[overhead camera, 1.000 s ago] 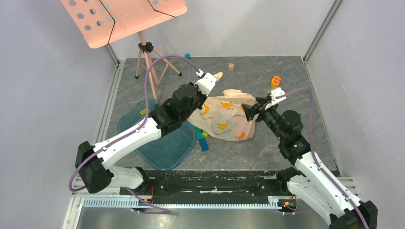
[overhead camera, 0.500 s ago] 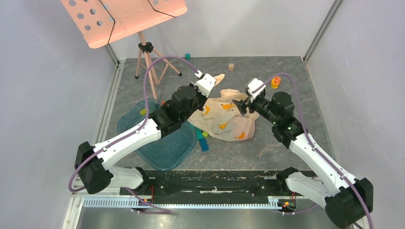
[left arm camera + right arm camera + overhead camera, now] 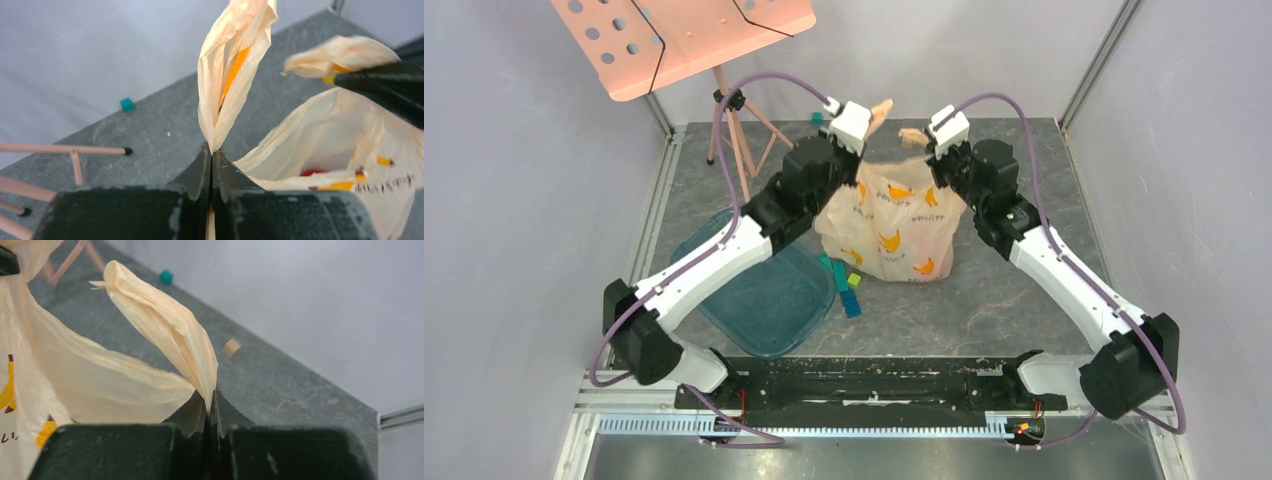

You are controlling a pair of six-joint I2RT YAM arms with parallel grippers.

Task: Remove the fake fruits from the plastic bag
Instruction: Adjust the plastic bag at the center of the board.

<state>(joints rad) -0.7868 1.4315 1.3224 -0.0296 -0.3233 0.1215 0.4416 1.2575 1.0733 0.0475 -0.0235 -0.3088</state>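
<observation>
The peach plastic bag (image 3: 889, 225) with orange banana prints hangs upright between both arms, its mouth spread. My left gripper (image 3: 871, 118) is shut on the bag's left handle (image 3: 235, 65), which stands up from the closed fingertips (image 3: 211, 150). My right gripper (image 3: 927, 140) is shut on the right handle (image 3: 170, 335), pinched at its tips (image 3: 211, 397). In the left wrist view a sliver of a red fake fruit (image 3: 312, 172) shows inside the open bag. The rest of the fruits are hidden by the bag.
A teal tray (image 3: 764, 300) lies left of the bag, with blue and green blocks (image 3: 849, 290) between them. A peach music stand (image 3: 684, 40) on a tripod (image 3: 734, 140) stands back left. A teal cube (image 3: 127, 104) and a wooden cube (image 3: 231, 347) lie near the back wall.
My right gripper moved to the bag's right handle and shut on it. Both arms then rose and moved back, lifting the bag from slumped to upright.
</observation>
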